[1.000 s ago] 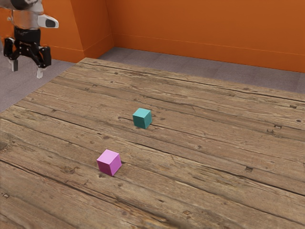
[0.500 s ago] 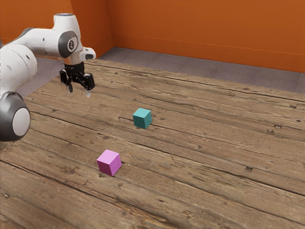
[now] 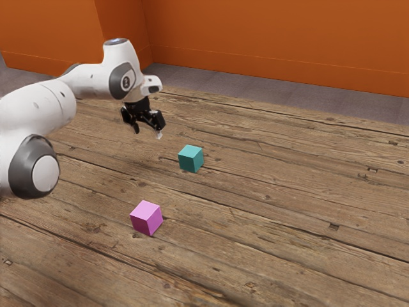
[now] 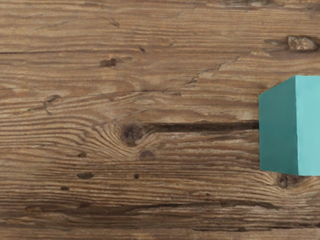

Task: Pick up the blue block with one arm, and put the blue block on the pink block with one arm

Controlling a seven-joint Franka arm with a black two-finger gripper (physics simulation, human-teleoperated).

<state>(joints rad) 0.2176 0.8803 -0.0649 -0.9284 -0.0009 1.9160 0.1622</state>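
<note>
Arm (image 3: 45, 109) reaches in from the exterior view's left over the wooden table (image 3: 300, 192). Its gripper (image 3: 148, 126) hangs above the planks, jaws apart with nothing between them. The pink block (image 3: 146, 217) sits on the table nearer the camera, well apart from the gripper. The blue block (image 3: 191, 158), teal in tone, rests flat on the table toward the exterior view's right of the gripper, near it but untouched and apart from the pink block. The wrist view catches the blue block (image 4: 290, 132) on the table's planks (image 4: 125, 65), with a dark knot (image 4: 132, 134) in the wood nearby.
</note>
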